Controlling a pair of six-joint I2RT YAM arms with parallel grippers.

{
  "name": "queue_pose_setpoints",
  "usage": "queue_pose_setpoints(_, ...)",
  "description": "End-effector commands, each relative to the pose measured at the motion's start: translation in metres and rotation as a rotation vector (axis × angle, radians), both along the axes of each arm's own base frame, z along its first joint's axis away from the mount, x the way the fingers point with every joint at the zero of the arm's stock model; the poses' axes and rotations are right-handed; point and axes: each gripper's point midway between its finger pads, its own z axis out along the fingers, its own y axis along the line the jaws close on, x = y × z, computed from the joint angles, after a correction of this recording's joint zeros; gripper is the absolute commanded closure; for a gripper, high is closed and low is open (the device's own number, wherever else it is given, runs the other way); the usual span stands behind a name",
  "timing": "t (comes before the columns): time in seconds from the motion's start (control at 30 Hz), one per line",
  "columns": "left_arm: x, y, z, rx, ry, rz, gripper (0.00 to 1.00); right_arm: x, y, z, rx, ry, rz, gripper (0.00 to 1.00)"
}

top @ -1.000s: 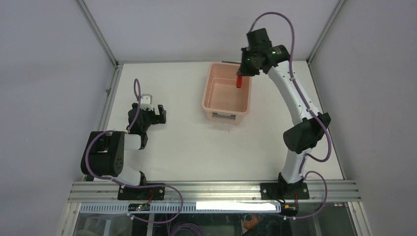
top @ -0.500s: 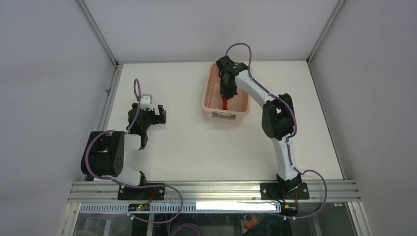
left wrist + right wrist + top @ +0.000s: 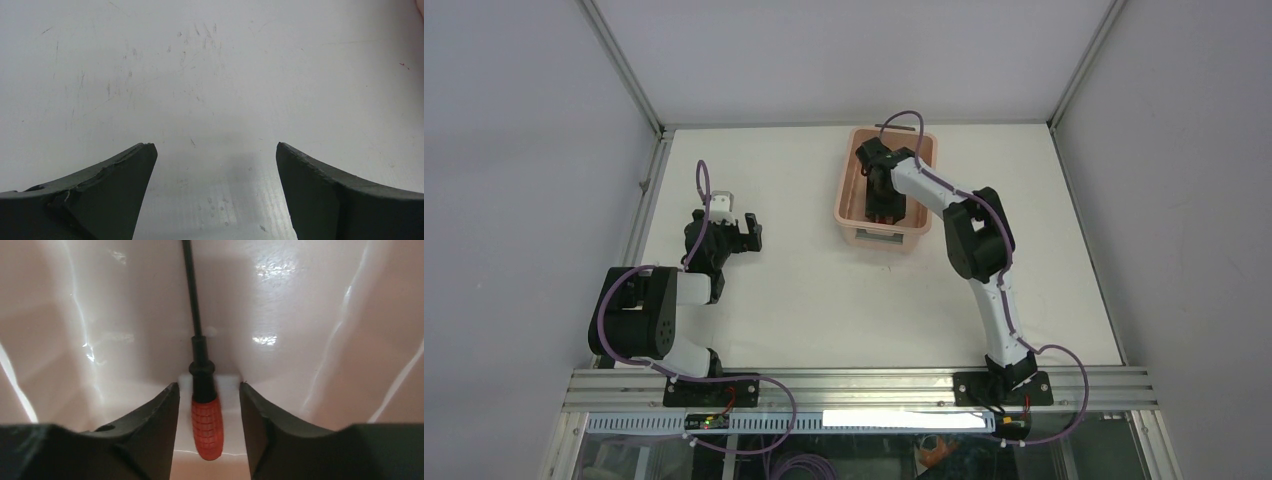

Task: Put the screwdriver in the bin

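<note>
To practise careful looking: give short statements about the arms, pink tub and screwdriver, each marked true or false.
1. The right hand is inside the salmon-pink rectangular plastic bin. True.
2. The left hand holds the small red-handled screwdriver. False: it is open and empty; the screwdriver is between the right hand's fingers.
3. The screwdriver's black shaft points away from the right wrist camera. True.
4. The bin stands at the white table's near edge. False: it is at the far edge.

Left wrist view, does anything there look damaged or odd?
Yes. On the left gripper, the finger at the view's left has a ragged, chipped upper edge with a small crack. The table is scuffed with fine scratches. Nothing else stands out.
</note>
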Motion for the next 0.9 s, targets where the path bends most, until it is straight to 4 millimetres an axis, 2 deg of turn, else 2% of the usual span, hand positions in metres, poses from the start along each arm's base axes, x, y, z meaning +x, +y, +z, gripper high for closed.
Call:
queue_pose_setpoints(0.0, 0.012, 0.001, 0.021, -0.012, -0.080, 0.001, 0.01, 0.013, 0.001, 0.026, -0.008, -0.104, -0.028, 0.46)
queue_pose_setpoints(0.13, 0.012, 0.001, 0.021, -0.012, -0.080, 0.001, 0.01, 0.016, 0.003, 0.065, -0.021, -0.177, -0.004, 0.32)
queue_pose_setpoints(0.3, 0.012, 0.001, 0.021, -0.012, -0.080, 0.001, 0.01, 0.013, 0.007, 0.132, 0.006, -0.307, 0.042, 0.02)
queue_pose_setpoints(0.4, 0.012, 0.001, 0.021, -0.012, -0.080, 0.001, 0.01, 0.008, 0.005, 0.177, 0.051, -0.396, 0.078, 0.01)
queue_pose_setpoints(0.6, 0.012, 0.001, 0.021, -0.012, -0.080, 0.001, 0.01, -0.007, -0.007, 0.248, 0.105, -0.560, 0.174, 0.01)
queue_pose_setpoints(0.67, 0.012, 0.001, 0.021, -0.012, -0.080, 0.001, 0.01, -0.014, -0.025, 0.259, 0.079, -0.617, 0.181, 0.01)
queue_pose_setpoints(0.73, 0.012, 0.001, 0.021, -0.012, -0.080, 0.001, 0.01, -0.014, -0.061, 0.268, 0.037, -0.677, 0.104, 0.01)
queue_pose_setpoints(0.77, 0.012, 0.001, 0.021, -0.012, -0.080, 0.001, 0.01, -0.016, -0.075, 0.267, 0.034, -0.688, 0.078, 0.01)
queue_pose_setpoints(0.8, 0.012, 0.001, 0.021, -0.012, -0.080, 0.001, 0.01, -0.016, -0.098, 0.267, 0.037, -0.695, 0.035, 0.01)
queue_pose_setpoints(0.87, 0.012, 0.001, 0.021, -0.012, -0.080, 0.001, 0.01, -0.024, -0.127, 0.258, 0.074, -0.713, 0.013, 0.01)
